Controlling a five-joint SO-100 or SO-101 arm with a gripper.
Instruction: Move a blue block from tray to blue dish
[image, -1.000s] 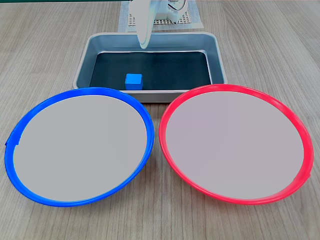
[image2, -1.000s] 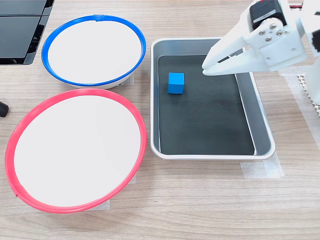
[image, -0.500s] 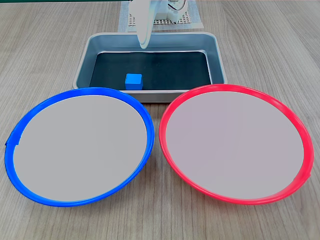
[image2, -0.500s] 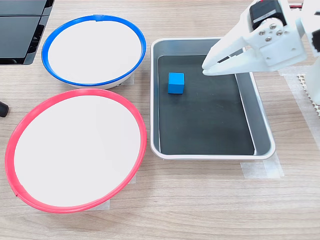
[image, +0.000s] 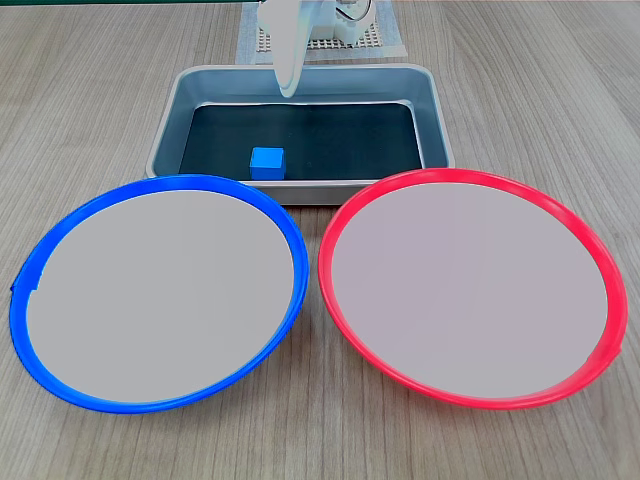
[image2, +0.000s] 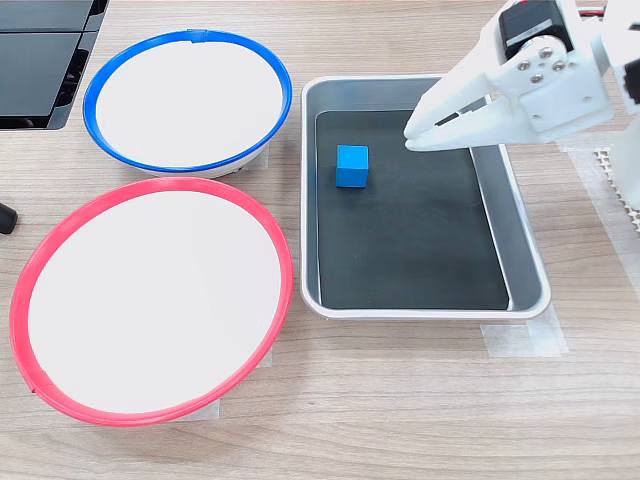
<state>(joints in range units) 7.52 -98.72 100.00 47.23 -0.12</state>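
Blue block (image2: 352, 165) lies ungrasped in the tray (image2: 525, 260), the nearly closed, empty claw (image2: 410, 134) hovering beside it; the reach seems next, needing wider jaws.

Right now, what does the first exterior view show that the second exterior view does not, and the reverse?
The first exterior view shows more of the perforated white base mat behind the tray. Only the second exterior view shows the dark equipment at its top left, tape beside the tray, and the pincer from the side, its tips nearly together over the tray. Both show the blue block in the tray, the empty blue dish and the red-rimmed plate.
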